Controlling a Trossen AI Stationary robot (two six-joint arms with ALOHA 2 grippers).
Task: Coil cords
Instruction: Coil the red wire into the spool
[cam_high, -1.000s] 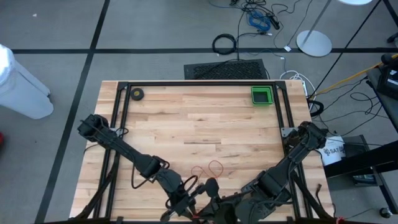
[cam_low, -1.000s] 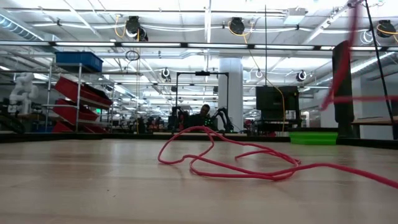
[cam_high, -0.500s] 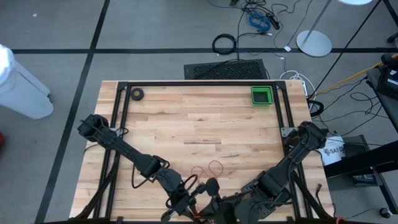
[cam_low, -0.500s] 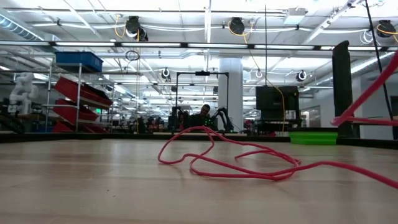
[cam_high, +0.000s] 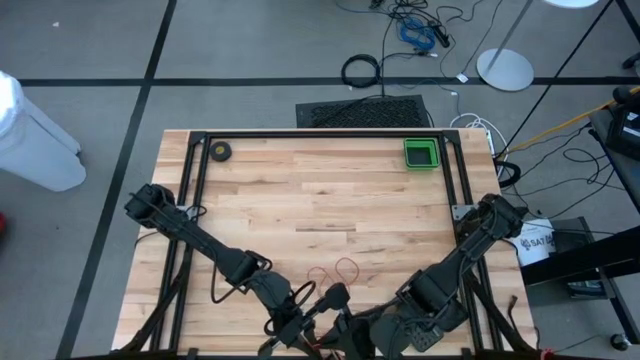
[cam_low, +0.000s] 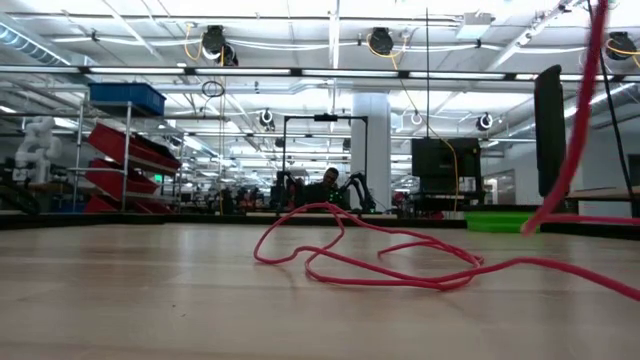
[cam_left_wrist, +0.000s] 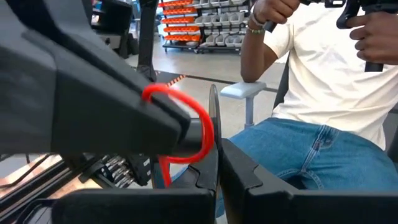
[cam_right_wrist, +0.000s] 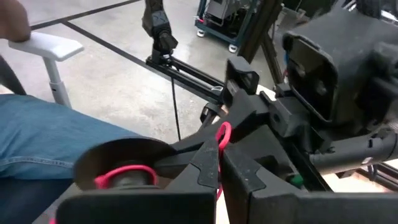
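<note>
Thin red wire-like cord (cam_low: 380, 262): most of it lies loose on the pale wooden table (cam_high: 320, 190) in a few slack loops near the front edge, seen from above as small red rings (cam_high: 335, 271) just ahead of both grippers. One strand rises steeply off the table at the side of the low view, up towards the arms. Small round black puck-like reel (cam_right_wrist: 121, 165) sits at the right gripper (cam_right_wrist: 219, 163), with a turn or so of red cord showing at its hub; the fingers are closed tight together, and red cord loops at their tips. Left gripper (cam_left_wrist: 216, 140), close beside it at the front edge, also pinched closed, a red loop of cord curling right at its tips; whether it truly grips the cord or the reel I cannot tell. Judgement: coiling barely under way; little cord on the reel, the bulk not yet wound. Beyond the table, a seated person in blue jeans (cam_left_wrist: 311, 155).
</note>
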